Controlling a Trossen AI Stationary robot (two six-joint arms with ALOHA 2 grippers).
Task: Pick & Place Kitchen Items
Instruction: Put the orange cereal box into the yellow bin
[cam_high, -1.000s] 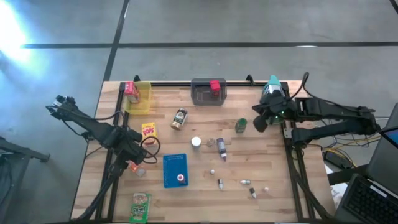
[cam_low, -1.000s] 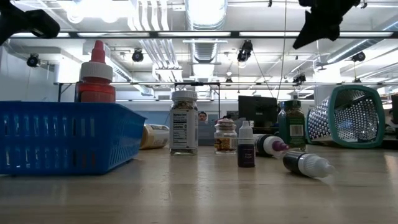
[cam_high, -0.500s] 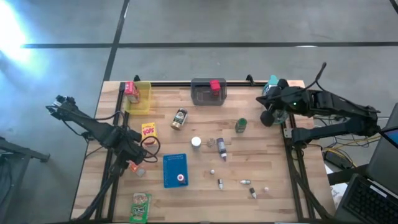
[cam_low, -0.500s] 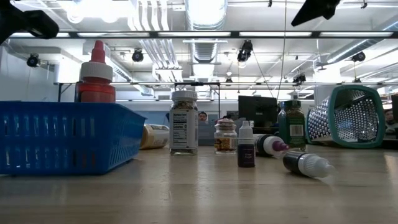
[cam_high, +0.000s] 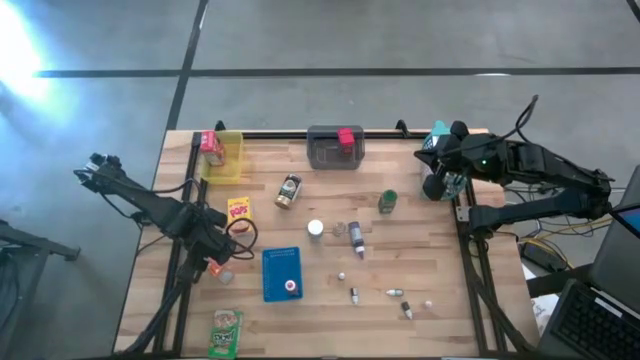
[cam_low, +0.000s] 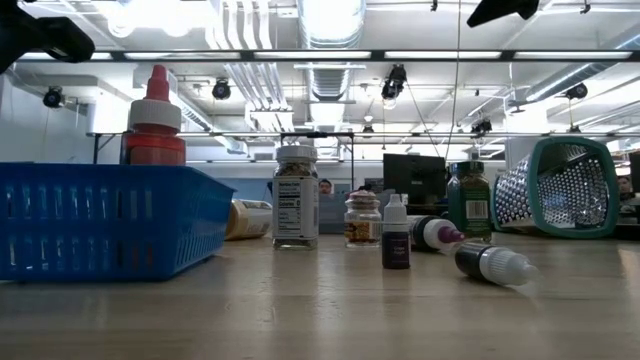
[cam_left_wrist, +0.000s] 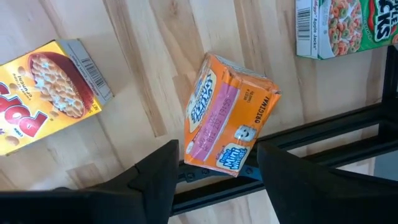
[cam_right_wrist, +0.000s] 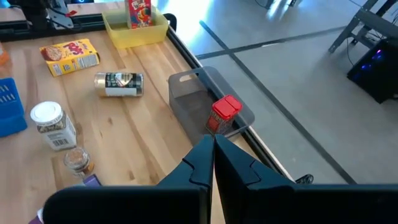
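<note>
Toy groceries lie scattered on the wooden table (cam_high: 440, 290). My left gripper (cam_left_wrist: 217, 154) is open at the table's left edge, above a lying orange packet (cam_left_wrist: 227, 121) (cam_high: 218, 268); its fingers stand on either side of the packet's lower end. A yellow cereal box (cam_left_wrist: 43, 93) (cam_high: 238, 210) and a green box (cam_left_wrist: 342, 25) lie nearby. My right gripper (cam_right_wrist: 212, 144) (cam_high: 433, 187) is shut and empty, high over the table's right edge beside a teal-rimmed grater (cam_high: 440, 133). A green-lidded jar (cam_high: 387, 201) stands left of it.
The yellow bin (cam_high: 226, 158) holds a red box (cam_high: 211, 147); the grey bin (cam_high: 335, 150) holds a red-lidded spice container. A blue tray (cam_high: 282, 270) holds a red-capped bottle (cam_high: 291, 287). Jars (cam_high: 289, 190) (cam_high: 315, 229) and small bottles (cam_high: 356, 238) (cam_high: 395, 293) occupy the middle.
My right gripper has risen and drawn back toward the table's right and far edges, away from the green-lidded jar; in the low view it has climbed almost out of the top. No item has moved.
</note>
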